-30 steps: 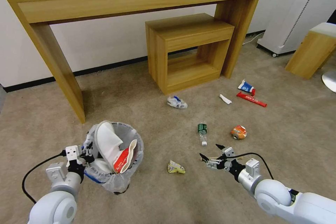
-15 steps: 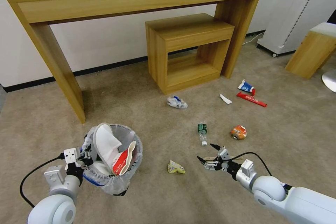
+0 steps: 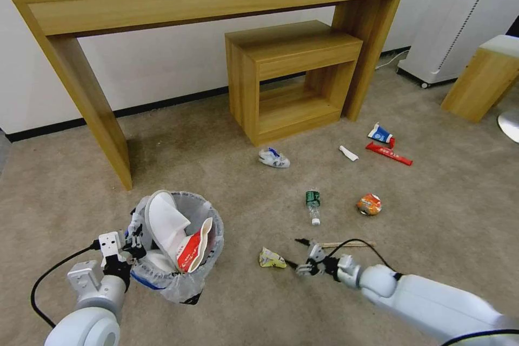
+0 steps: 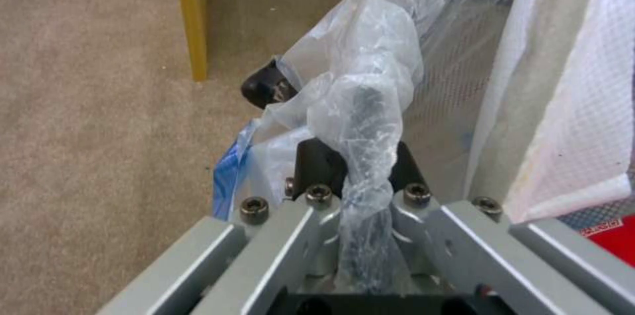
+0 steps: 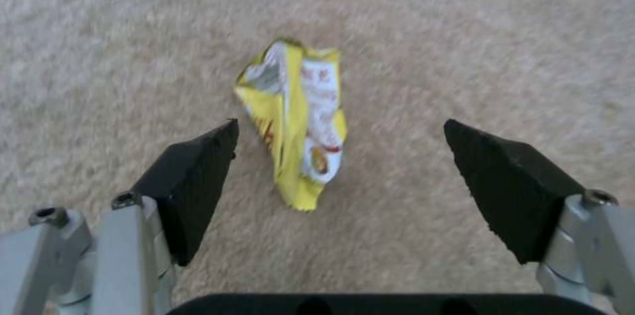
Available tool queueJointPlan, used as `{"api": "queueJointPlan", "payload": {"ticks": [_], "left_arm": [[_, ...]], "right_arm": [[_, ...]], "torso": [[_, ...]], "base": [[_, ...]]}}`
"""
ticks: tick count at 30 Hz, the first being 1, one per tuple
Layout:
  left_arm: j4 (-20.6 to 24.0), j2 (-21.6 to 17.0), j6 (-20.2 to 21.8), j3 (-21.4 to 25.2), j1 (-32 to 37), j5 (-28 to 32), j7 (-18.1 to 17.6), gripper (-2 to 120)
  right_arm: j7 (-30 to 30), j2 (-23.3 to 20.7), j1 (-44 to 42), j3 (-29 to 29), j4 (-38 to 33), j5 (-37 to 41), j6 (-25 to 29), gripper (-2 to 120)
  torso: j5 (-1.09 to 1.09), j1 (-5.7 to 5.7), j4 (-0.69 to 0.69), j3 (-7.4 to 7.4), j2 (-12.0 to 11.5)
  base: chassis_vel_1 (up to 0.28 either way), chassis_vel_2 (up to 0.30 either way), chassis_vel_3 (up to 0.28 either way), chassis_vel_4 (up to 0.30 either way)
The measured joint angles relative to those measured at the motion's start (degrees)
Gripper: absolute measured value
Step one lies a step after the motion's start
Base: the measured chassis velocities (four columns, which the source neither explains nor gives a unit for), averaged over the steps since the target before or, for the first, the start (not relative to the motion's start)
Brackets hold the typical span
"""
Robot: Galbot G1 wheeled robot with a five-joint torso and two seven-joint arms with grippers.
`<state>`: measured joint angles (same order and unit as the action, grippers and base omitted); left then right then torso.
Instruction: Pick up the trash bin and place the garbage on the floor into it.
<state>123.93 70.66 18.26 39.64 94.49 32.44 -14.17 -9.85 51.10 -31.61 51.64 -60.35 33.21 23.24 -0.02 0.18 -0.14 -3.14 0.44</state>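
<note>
Carpet (image 3: 227, 135), beige and short-piled, covers the floor and carries what is left of the garbage. The trash bin (image 3: 178, 243), light grey with a crinkled plastic liner, hangs at about 8 o'clock in the head view, with a white slipper (image 3: 165, 221) and a red paper bowl (image 3: 192, 251) standing up inside it. The left gripper (image 4: 350, 176) is clamped on the bin's rim and liner, and it has hardly moved in the last second. The right gripper (image 3: 298, 254) has swung from near the wooden stick (image 3: 346, 244) toward 9 o'clock and lower; its fingers (image 5: 192, 176) now stand wide apart on either side of the yellow crumpled wrapper (image 5: 297, 116), not touching it. I judge this wrapper to be the next piece to collect. The bin's bottom is hidden by the liner, and the print on the wrapper is too blurred to read. The green-labelled bottle (image 3: 312, 203) lies just beyond.
</note>
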Motion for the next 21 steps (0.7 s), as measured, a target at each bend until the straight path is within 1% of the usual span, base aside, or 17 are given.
{"api": "queueJointPlan", "payload": {"ticks": [5,7,9,12,13,14,17,19,21], "left_arm": [[0.0,0.59,-0.46,-0.06,0.12,-0.18,0.01,3],[0.0,0.67,-0.48,-0.16,0.13,-0.22,0.04,3],[0.0,0.87,-0.51,-0.48,-0.09,-0.28,0.08,3],[0.0,0.94,-0.53,-0.63,-0.37,-0.26,0.13,3],[0.0,0.97,-0.53,-0.75,-0.48,-0.23,0.14,3],[0.0,0.97,-0.53,-0.75,-0.48,-0.23,0.14,3],[-0.04,1.07,-0.57,-0.99,-0.72,-0.17,0.24,3],[-0.08,1.1,-0.59,-1.02,-0.78,-0.14,0.27,3],[-0.2,1.17,-0.68,-1.16,-0.91,-0.06,0.3,3]], "right_arm": [[-1.04,2.5,0.0,0.49,4.32,-0.46,0.97,83],[-1.11,2.77,-0.02,0.49,4.79,-0.51,1.19,82],[-1.36,3.76,-0.09,0.52,6.45,-0.66,1.93,75],[-1.47,4.39,-0.08,0.52,7.4,-0.68,2.2,72],[-1.84,4.96,-0.03,0.52,8.33,-0.75,2.67,65],[-1.84,4.96,-0.03,0.52,8.33,-0.75,2.67,65],[-2.68,6.34,0.06,0.36,10.58,-1.07,3.44,57],[-2.86,6.67,0.07,0.35,11.12,-1.09,3.6,55],[-3.58,8.16,0.08,0.19,13.28,-1.29,4.5,47]], "torso": [[0.01,0.0,0.0,0.0,0.0],[0.01,0.0,0.0,0.0,0.0],[0.01,0.0,0.0,0.0,0.0],[0.01,0.0,0.0,0.0,0.0],[0.01,0.0,0.0,0.0,0.0],[0.01,0.0,0.0,0.0,0.0],[0.02,0.0,0.0,0.0,0.0],[0.01,0.0,0.0,0.0,0.0],[0.01,0.0,0.0,0.0,0.0]], "base": [[0.0,0.0,0.0,0.0],[0.0,0.0,0.0,0.0],[0.0,0.0,0.0,0.0],[0.0,0.0,0.0,0.0],[0.0,0.0,0.0,0.0],[0.0,0.0,0.0,0.0],[0.0,0.0,0.0,0.0],[0.0,0.0,0.0,0.0],[0.0,0.0,0.0,0.0]]}}
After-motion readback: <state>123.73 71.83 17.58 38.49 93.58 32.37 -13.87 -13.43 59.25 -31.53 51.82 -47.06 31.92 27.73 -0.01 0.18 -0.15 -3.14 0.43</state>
